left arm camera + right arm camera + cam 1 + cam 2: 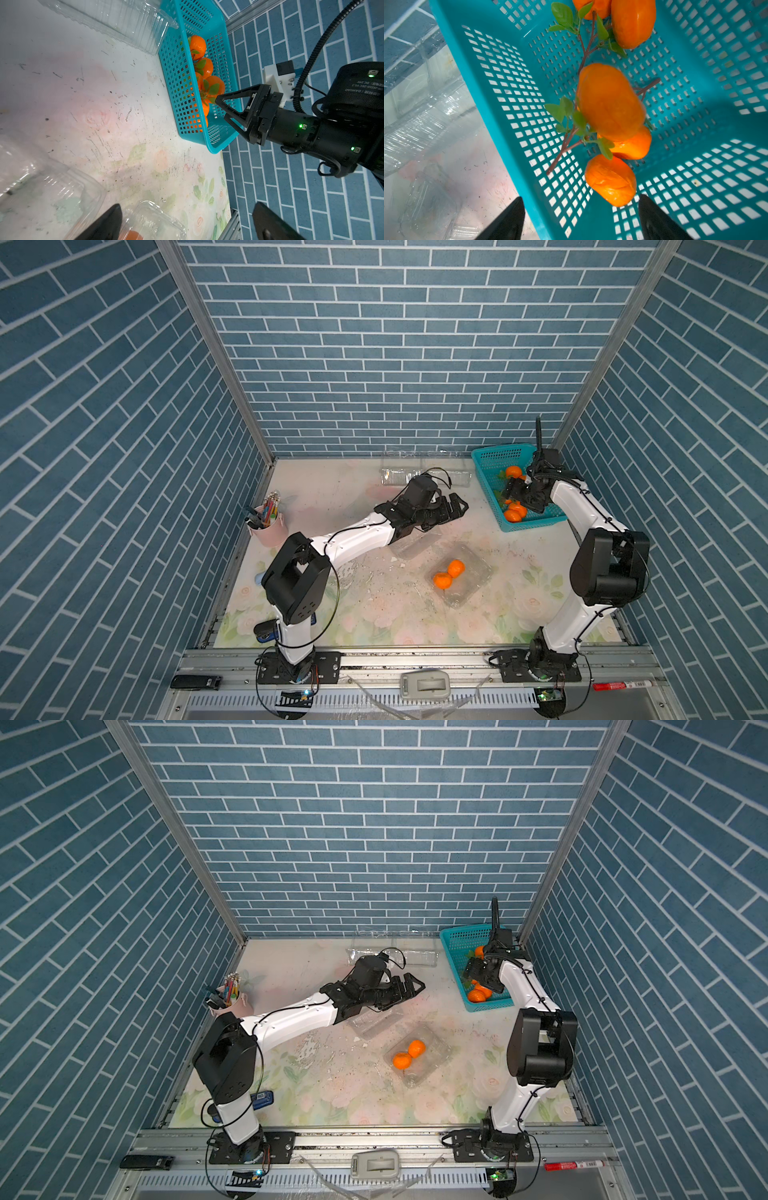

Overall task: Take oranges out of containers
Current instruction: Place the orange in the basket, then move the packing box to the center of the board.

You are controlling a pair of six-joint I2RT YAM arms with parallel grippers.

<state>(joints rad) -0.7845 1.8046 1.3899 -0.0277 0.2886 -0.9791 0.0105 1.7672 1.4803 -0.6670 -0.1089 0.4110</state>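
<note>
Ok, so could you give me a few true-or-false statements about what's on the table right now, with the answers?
1. Two oranges lie in a clear container mid-table. True.
2. The basket is empty. False: several oranges lie in it.
3. The right gripper is at the basket, jaws open. True.
4. The left gripper holds an orange. False: it is open and empty.
5. The pink cup holds oranges. False: it holds pencils.
</note>
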